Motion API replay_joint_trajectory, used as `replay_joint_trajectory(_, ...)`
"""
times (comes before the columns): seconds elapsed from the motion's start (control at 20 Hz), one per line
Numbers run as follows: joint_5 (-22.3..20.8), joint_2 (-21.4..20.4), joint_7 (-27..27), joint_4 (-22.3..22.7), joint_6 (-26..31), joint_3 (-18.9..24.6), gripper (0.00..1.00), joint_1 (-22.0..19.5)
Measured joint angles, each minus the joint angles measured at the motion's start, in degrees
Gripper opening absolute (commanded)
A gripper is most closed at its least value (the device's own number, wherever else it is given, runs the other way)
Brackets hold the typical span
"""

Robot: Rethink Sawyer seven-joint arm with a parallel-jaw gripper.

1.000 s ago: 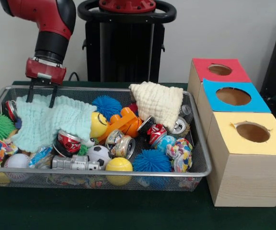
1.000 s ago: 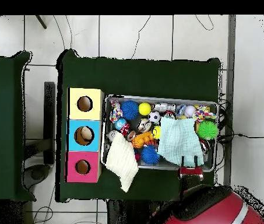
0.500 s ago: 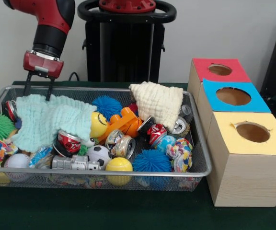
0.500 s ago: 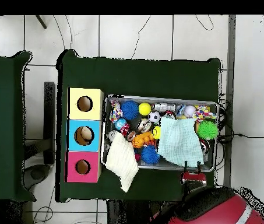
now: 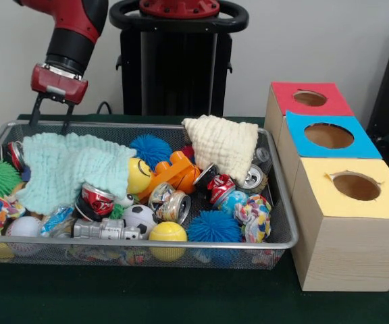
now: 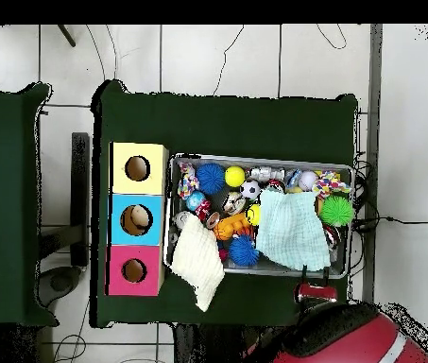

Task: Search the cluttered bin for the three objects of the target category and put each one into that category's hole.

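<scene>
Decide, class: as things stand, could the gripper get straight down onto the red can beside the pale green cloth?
Probably yes. The red can lies uncovered just past the edge of the pale green cloth, nothing above it. The open gripper hangs empty above the bin's far corner.

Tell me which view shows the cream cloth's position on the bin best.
The overhead view: the cream cloth visibly drapes over the wire bin rim onto the table. The front view shows only a cream cloth mound at the bin's far edge, the overhang hidden.
</scene>
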Motion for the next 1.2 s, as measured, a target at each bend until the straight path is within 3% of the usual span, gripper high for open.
replay_joint_trajectory(0.6,0.0,-0.5,0.0,1.0,-0.7,-0.2,1.0,0.6)
replay_joint_trajectory(1.2,0.0,-4.5,0.0,2.2,-0.7,-0.2,1.0,1.6)
